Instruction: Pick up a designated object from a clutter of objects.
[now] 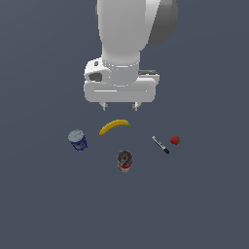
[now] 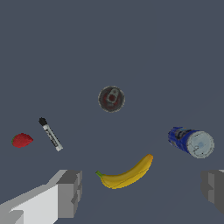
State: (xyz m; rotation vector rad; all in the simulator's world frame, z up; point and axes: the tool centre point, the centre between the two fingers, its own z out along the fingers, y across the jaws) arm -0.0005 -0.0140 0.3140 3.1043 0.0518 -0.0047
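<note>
1. Exterior view: white arm [image 1: 129, 34] comes in from the top centre of the frame; its gripper [image 1: 119, 105] sits in the upper middle, pointing down at the floor [image 1: 44, 204].
2. Jaws are wide apart and hold nothing. Two short fingertips [image 1: 103, 105] show under the hand body, with dark floor between them.
3. Wrist view agrees: the grey finger pads [image 2: 70, 192] sit at the lower left and lower right edges of the frame, with a big gap between.
4. Banana [image 1: 115, 126], the target, lies just below the fingertips in the exterior frame, centre and slightly left. It looks apart from the gripper, not touched.
5. In the wrist frame the banana [image 2: 127, 173] is at lower centre, between the two pads, curved, with its greenish tip at the lower-left end.
6. Blue can [image 1: 78, 140] lies left of centre in the exterior frame, down-left of the banana and apart from it. It stands upright, pale end visible.
7. Red can [image 1: 125, 161] sits near the frame centre, below the banana, top end with the pull-tab toward the camera.
8. Marker [image 1: 160, 145] is right of centre, lying diagonal, black cap at the lower-right end.
9. Strawberry [image 1: 174, 140] is just beside the marker on its right, small and red. They do not touch.
10. All five objects lie on plain dark blue-grey floor, spread out, none stacked.
</note>
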